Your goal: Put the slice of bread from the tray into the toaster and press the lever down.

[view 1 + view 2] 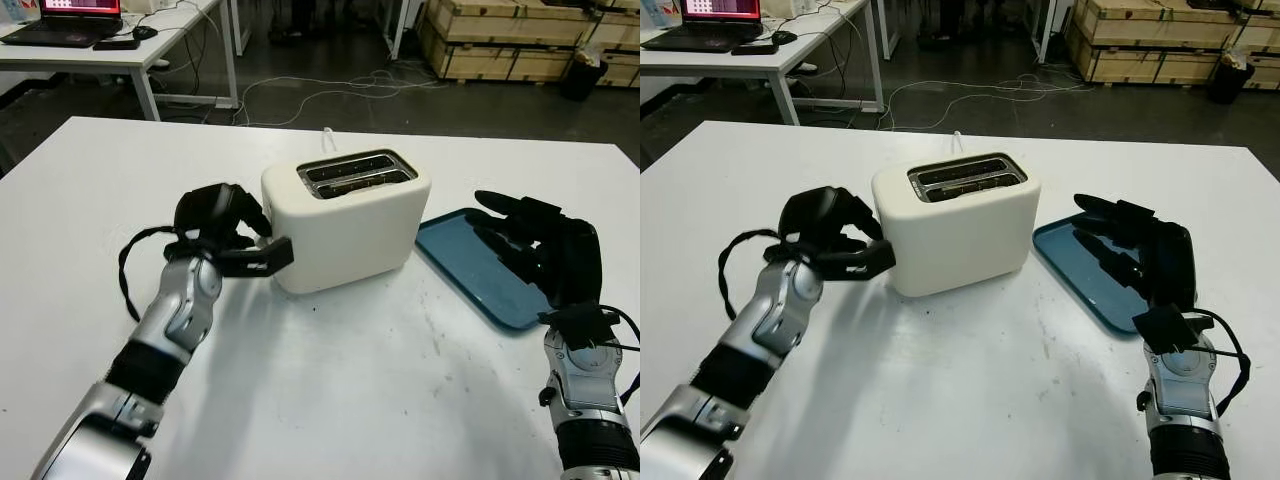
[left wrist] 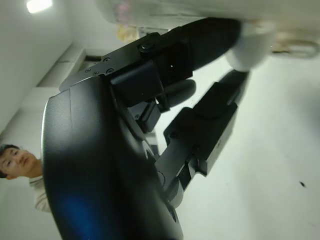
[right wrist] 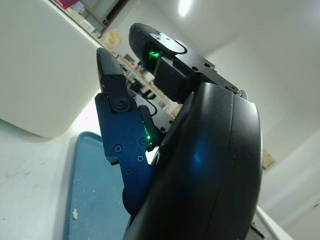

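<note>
A white table point(image 1: 330, 400) fills your view. At its centre stands a cream two-slot toaster point(image 1: 350, 225). Something brown sits low in the slots point(image 1: 355, 172), which looks like the bread already dropped in, though the slots are dark and you should not count on that. To the right of the toaster lies a blue tray point(image 1: 1090, 275), and the part you can see holds no slice, only crumbs.

Your left hand point(image 1: 232, 240) is at the toaster's left end, fingers curled, with one fingertip point(image 2: 220, 42) pressed against a pale knob there, most likely the lever point(image 2: 252, 47). It grips nothing; it pushes. Your right hand point(image 1: 1135, 250) hovers over the tray, open and holding nothing.

The lever should be stiff and spring-loaded, with a small smooth knob a fingertip could slide off, so press squarely from above. The toaster is probably light and may tip or skid on the smooth table under an off-centre push. Bread, if you must handle it, is soft and crumbly; take it by its edges.

No brand, label or readable writing appears on the toaster or tray.
</note>
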Robot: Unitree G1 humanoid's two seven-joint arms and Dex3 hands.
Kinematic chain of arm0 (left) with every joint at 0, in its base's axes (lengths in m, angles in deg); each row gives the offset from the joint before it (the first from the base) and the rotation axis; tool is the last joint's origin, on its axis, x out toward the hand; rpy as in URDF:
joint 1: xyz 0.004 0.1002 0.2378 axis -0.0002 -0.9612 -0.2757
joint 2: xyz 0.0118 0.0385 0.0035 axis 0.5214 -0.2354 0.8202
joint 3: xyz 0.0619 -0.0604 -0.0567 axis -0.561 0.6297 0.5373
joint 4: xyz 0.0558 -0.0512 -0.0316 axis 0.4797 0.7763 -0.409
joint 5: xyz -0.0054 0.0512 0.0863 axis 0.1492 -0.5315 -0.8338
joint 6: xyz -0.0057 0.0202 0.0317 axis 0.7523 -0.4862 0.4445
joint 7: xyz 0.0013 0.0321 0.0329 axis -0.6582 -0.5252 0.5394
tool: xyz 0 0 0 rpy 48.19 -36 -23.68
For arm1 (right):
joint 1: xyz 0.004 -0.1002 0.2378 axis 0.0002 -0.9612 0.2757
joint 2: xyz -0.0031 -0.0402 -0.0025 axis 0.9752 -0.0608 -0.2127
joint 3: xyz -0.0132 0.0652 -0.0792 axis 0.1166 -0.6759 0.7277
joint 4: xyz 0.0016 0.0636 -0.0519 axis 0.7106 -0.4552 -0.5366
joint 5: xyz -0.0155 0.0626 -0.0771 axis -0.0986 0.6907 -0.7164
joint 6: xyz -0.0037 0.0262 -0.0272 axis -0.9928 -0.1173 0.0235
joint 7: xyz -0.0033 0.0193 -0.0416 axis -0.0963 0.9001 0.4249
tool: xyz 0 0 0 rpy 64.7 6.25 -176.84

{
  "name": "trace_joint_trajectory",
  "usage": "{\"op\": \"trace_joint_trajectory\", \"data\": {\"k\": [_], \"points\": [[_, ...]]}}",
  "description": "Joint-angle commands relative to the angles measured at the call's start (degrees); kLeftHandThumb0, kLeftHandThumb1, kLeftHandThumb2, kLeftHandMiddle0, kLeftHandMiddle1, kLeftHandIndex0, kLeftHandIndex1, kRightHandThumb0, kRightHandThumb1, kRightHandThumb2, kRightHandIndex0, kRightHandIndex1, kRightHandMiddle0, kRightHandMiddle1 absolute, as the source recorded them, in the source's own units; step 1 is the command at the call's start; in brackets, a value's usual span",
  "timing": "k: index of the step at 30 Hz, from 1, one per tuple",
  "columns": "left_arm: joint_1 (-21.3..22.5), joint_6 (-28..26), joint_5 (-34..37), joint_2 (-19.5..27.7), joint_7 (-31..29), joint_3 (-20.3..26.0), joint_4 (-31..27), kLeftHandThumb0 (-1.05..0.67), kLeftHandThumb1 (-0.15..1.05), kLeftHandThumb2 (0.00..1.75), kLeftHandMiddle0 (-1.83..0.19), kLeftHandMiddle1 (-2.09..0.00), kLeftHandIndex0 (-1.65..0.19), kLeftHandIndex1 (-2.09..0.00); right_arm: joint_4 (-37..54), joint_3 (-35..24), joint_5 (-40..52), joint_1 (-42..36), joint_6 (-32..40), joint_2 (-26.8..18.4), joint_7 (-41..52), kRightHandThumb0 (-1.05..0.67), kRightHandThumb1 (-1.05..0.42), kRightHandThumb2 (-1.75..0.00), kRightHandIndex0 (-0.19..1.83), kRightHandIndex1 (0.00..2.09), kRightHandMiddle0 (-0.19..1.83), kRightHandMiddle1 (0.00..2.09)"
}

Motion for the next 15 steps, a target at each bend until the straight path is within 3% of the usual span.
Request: {"op": "trace_joint_trajectory", "data": {"k": [1,10,12,15], "points": [[-4.81,-2.94,-0.83,-13.73,-12.21,-13.99,16.3,-0.02,0.88,0.01,-0.75,-0.8,-1.11,-0.03,-0.09,-0.41,1.01,-0.04,-0.7,-1.21,0.77,-0.32,-0.92,-0.02,1.15,0.01,0.99,0.0],[-3.9,-2.5,-0.94,-12.07,-13.17,-14.9,15.02,-0.05,0.88,0.0,-0.75,-0.8,-1.09,-0.02,1.6,-0.27,-0.84,-0.51,0.67,-1.06,-0.4,-0.36,-0.92,-0.03,1.14,0.01,0.99,0.0],[-4.02,-3.56,-1.48,-10.22,-14.47,-15.83,10.07,-0.06,0.87,0.0,-0.76,-0.81,-1.09,-0.02,1.47,-0.32,-0.63,-0.45,0.61,-1.13,-0.22,-0.35,-0.92,-0.03,1.14,0.0,0.99,0.0],[-6.71,-7.7,-0.73,-7.9,-17.18,-15.27,-3.83,-0.07,0.88,0.01,-0.78,-1.02,-1.11,-0.02,0.81,-0.2,-0.25,-0.21,0.03,-1.07,0.17,-0.35,-0.92,-0.03,1.14,0.0,0.98,0.0]]}}
